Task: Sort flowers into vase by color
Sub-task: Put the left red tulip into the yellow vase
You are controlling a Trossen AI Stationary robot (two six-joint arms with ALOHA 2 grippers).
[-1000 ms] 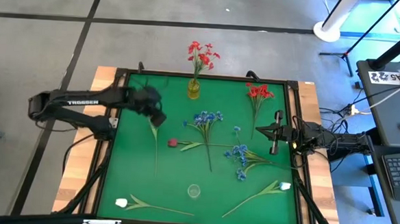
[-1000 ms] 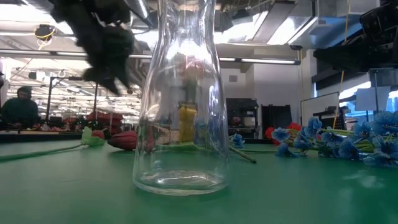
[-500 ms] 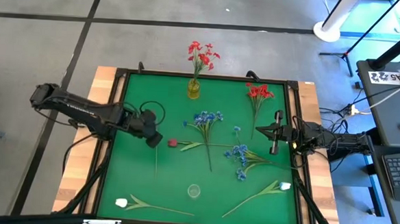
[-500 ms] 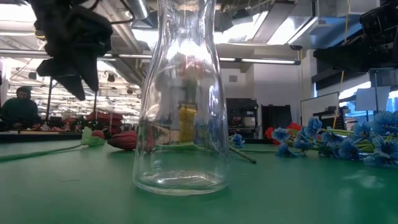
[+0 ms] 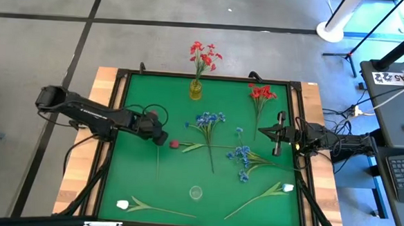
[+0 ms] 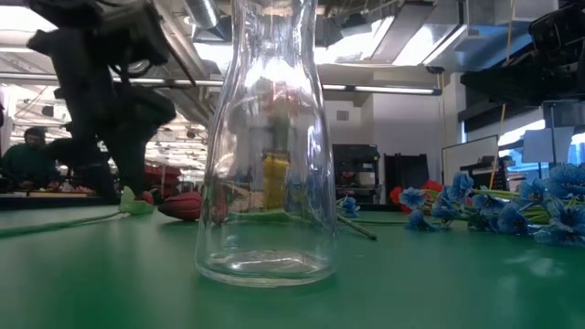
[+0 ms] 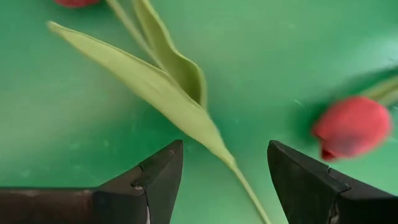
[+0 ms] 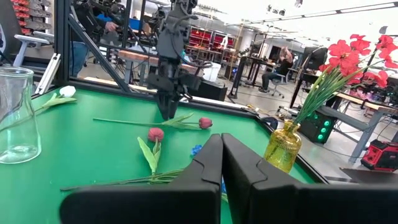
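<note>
The left pincer (image 5: 160,139), open, hangs over a red tulip's stem (image 7: 186,112) beside another rosebud (image 5: 175,144), the right pincer (image 5: 276,133) waits closed at the counter's (image 5: 136,179) edge, among two blue sprays (image 5: 208,120), two white tulips (image 5: 122,205), two red sprays (image 5: 262,92), two vases.

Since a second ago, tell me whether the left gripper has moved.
Yes. In the high view the left gripper has swung away from the yellow vase at the table's far edge, toward the dark red rosebud, and hangs open over its stem.
</note>
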